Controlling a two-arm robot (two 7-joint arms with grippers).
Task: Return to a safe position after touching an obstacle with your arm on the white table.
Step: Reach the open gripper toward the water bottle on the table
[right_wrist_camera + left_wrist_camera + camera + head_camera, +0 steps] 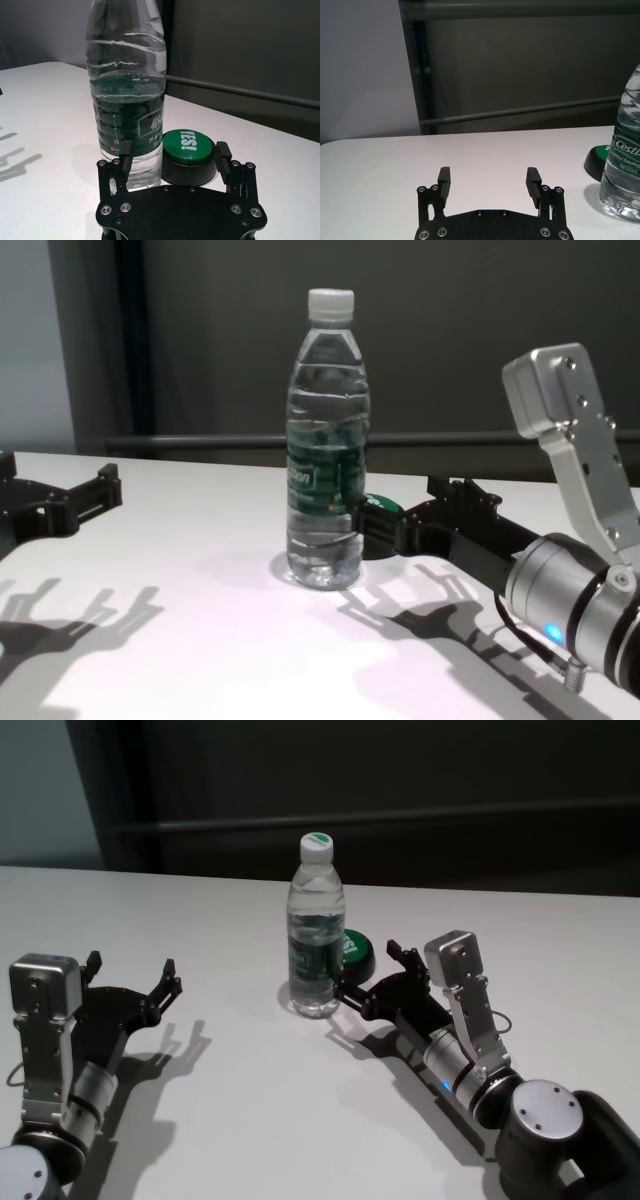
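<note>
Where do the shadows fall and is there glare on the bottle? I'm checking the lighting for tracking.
Head view: both grippers cast sharp dark shadows on the white table, toward the camera. Chest view: finger-shaped shadows near the left gripper; bright highlights streak the bottle. Right wrist view: glare bands on the bottle's shoulder beyond the right gripper.

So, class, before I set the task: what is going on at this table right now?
The right gripper sits low over the white table, fingers open, one fingertip right at the base of the upright water bottle; whether it touches is unclear. A black puck with a green top stands just beyond the bottle. The left gripper rests apart on the left, fingers open and holding nothing.
</note>
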